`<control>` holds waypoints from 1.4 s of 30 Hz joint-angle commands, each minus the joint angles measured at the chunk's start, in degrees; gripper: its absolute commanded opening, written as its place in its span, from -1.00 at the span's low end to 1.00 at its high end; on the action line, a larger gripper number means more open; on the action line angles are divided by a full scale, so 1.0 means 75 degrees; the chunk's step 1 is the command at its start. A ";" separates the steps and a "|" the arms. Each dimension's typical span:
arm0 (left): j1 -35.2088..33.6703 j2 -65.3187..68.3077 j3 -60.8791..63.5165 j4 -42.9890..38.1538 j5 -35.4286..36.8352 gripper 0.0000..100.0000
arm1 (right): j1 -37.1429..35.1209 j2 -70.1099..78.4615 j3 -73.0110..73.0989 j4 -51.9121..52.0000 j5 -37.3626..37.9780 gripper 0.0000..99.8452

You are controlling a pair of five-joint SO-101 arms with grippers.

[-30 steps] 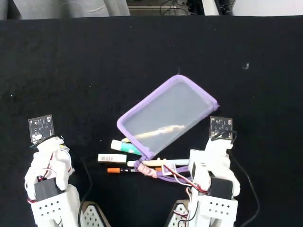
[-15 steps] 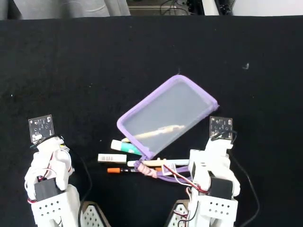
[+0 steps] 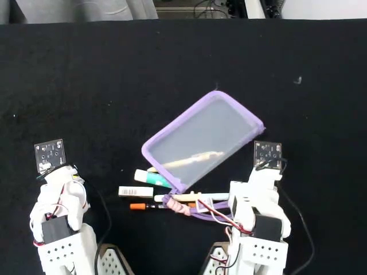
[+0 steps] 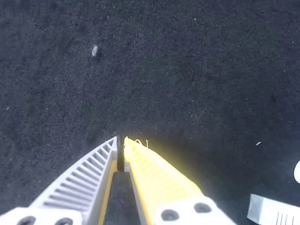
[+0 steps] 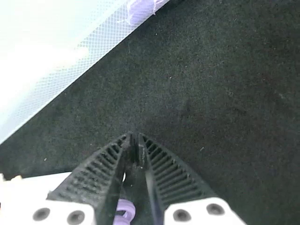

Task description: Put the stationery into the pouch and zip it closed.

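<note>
Left gripper [image 4: 120, 140] has its white and yellow fingers pressed together over bare black desk [image 3: 86, 86], near the desk's near-left corner. Right gripper [image 5: 135, 137] has its black fingers pressed together too, holding nothing, just beside the pouch's mesh side. Two arms, both folded at the near edge. One purple-trimmed pouch [image 3: 203, 134] lies slanted mid-desk, with one cream pen [image 3: 192, 158] seen through it. Four loose pieces sit by the pouch's near corner: one teal-and-white marker [image 3: 152, 177] touching the trim, one white labelled stick [image 3: 136, 191], one orange-tipped pen [image 3: 140, 206] and one white pen [image 3: 198, 197]. One pink twisted piece [image 3: 178, 208] lies by a purple strap [image 3: 200, 213] between the arms.
</note>
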 commanded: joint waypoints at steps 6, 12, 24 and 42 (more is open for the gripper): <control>-0.0076 -0.0012 0.0205 -0.0152 -0.0082 -0.93 | 0.0117 -0.0733 -0.0041 0.0035 -0.0023 -0.98; -0.0076 -0.0012 0.0205 -0.0152 -0.0082 -0.93 | 0.0117 -0.0733 -0.0041 0.0035 -0.0023 -0.98; -0.0076 -0.0012 0.0205 -0.0152 -0.0082 -0.93 | -0.0973 -0.0733 -0.0041 0.0035 -0.0070 -0.97; -0.0088 -0.0012 0.0205 -0.0152 -0.0082 -0.93 | -0.2122 -0.0744 -0.0182 -0.1993 -0.0012 -0.97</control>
